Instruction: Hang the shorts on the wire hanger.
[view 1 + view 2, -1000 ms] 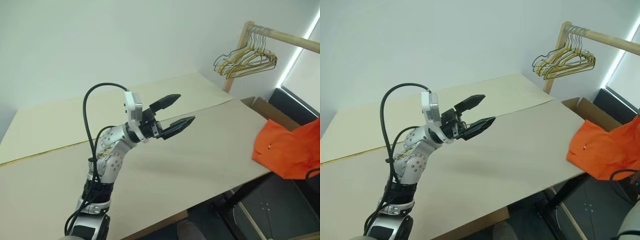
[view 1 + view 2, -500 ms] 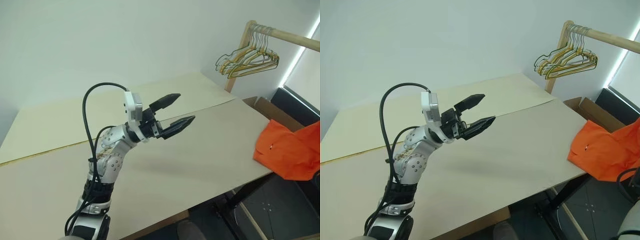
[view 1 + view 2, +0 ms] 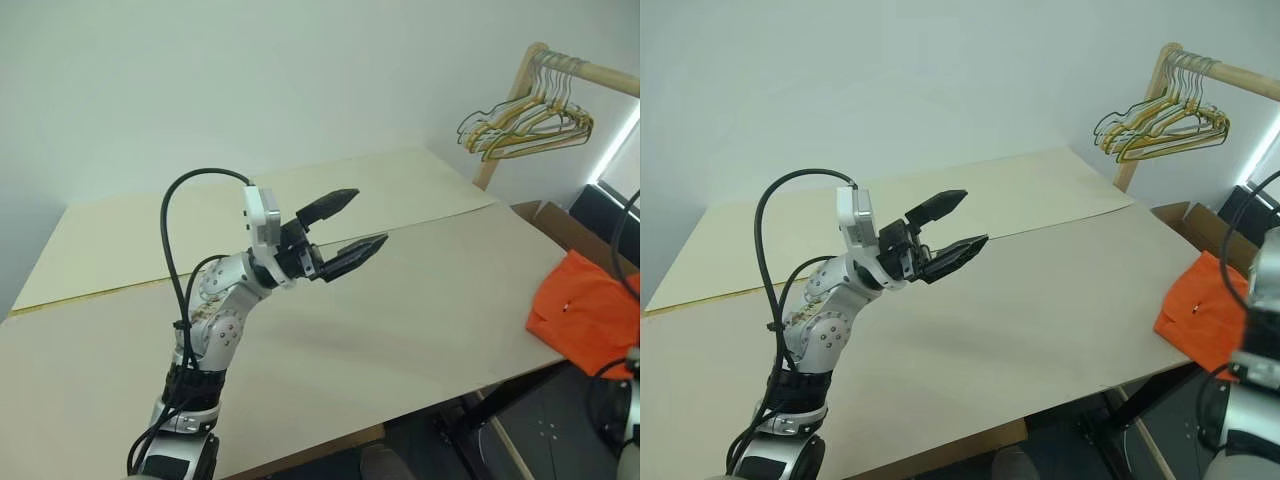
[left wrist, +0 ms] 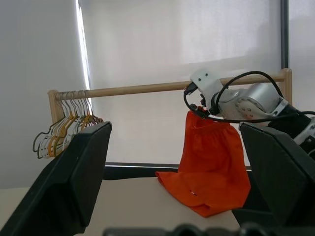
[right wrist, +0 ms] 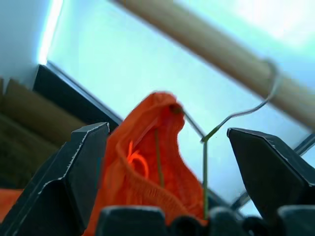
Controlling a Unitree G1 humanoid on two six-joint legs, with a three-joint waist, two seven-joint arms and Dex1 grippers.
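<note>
Take the wooden rail (image 4: 162,88) as your landmark. The shorts (image 4: 211,167) hang below it on the wire hanger (image 5: 231,115), whose hook curves over the rail; the wire runs up inside the orange fabric, and the lower edge of the shorts drapes onto the corner of the table (image 3: 420,300). So the hanging itself looks all but done.

Your right gripper (image 5: 162,167) sits just under the rail with its jaws spread wide. The shorts and the hanger stand between the fingers (image 5: 83,167), but I see no finger pressing on either, so treat it as holding nothing. Your left gripper (image 3: 348,222) is well away from the rail, raised over the middle of the table, jaws spread fully and empty.

What can go wrong from here is mostly your own withdrawal. The hanger wire and the cloth are both inside the span of the right fingers; pull back at an angle and a fingertip could catch the wire or snag the waistband, tipping the hook off the rail. The hanger looks somewhat bent, so the shorts may sit unevenly and slide toward one side if jolted. The cloth resting on the table corner may also drag. The bunched hangers (image 4: 64,130) at the far end of the rail are well clear.
</note>
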